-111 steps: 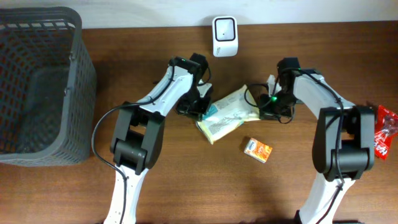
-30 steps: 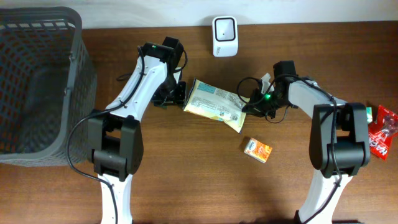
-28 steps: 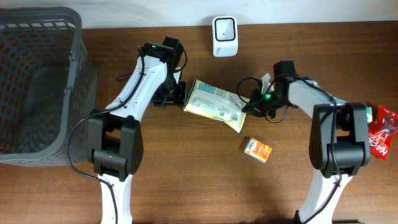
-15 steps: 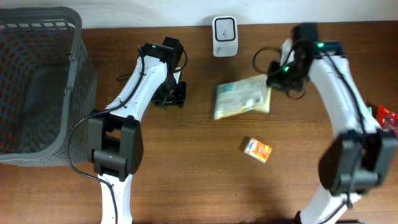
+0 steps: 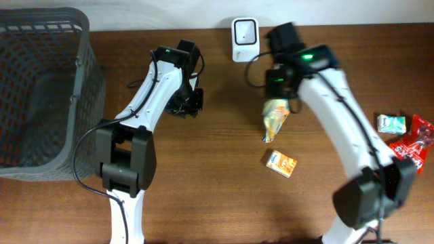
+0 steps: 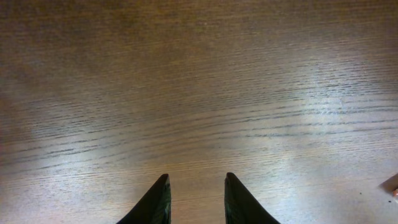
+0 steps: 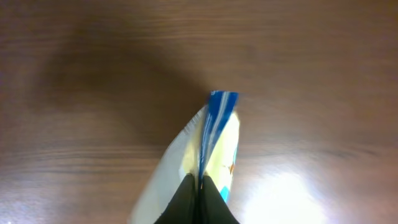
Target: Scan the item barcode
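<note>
A pale yellow pouch [image 5: 274, 119] with a blue seam hangs edge-on above the table, just below and right of the white barcode scanner [image 5: 244, 31] at the back edge. My right gripper [image 5: 277, 100] is shut on the pouch's top seam. In the right wrist view the pouch [image 7: 217, 137] sticks out from between the closed fingers of that gripper [image 7: 200, 182]. No barcode shows on it. My left gripper [image 5: 192, 103] hovers left of the scanner; in its wrist view this gripper [image 6: 196, 180] is open by a narrow gap over bare wood, holding nothing.
A dark mesh basket [image 5: 41, 95] fills the left side. A small orange box [image 5: 281, 163] lies below the pouch. At the right edge lie a small green-and-white box [image 5: 391, 123] and a red packet [image 5: 415, 144].
My right arm has lifted the pouch off the table and swung it back toward the scanner, turning it edge-on. The left gripper's jaws have opened a little; that arm moved up and left.
</note>
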`<action>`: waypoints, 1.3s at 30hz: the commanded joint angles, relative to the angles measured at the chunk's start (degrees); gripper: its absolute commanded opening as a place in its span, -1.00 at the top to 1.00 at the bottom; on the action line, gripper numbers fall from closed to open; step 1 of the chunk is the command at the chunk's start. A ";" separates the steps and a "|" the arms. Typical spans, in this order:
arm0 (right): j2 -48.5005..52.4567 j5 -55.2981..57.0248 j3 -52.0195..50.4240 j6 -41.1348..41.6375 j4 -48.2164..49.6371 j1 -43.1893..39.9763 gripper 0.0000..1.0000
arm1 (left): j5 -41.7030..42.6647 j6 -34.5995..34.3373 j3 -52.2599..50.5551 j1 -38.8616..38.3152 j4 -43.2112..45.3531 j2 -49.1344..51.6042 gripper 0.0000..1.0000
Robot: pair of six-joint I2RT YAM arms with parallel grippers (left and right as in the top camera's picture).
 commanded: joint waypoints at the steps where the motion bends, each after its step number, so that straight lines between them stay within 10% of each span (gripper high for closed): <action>1: 6.82 -5.73 0.33 3.10 2.19 2.49 0.64 | -0.20 0.09 0.33 0.31 -0.52 -0.94 0.46; 5: 10.12 -15.67 0.35 3.10 6.12 3.41 0.43 | -0.22 0.09 0.33 0.31 -0.63 -0.94 0.49; 7: 9.66 -16.44 0.90 3.10 6.64 3.30 -0.40 | -0.81 0.09 0.33 0.37 -0.94 -0.94 0.57; 9: 9.03 -16.41 2.58 2.99 5.49 2.60 -0.77 | -1.22 0.09 0.33 0.61 -1.11 -0.94 0.56; 13: 8.04 -16.46 11.54 0.61 -2.71 -0.90 -0.95 | -1.16 0.09 0.33 2.14 -1.79 -0.94 0.48; 23: 8.17 -16.41 15.41 -25.99 -24.41 -13.70 -0.98 | -1.03 0.09 0.33 3.28 -1.40 -0.94 0.35; 39: 8.17 -10.88 -8.90 -60.28 -5.20 -11.65 -0.97 | -1.01 0.07 0.33 3.28 -0.87 -0.94 0.21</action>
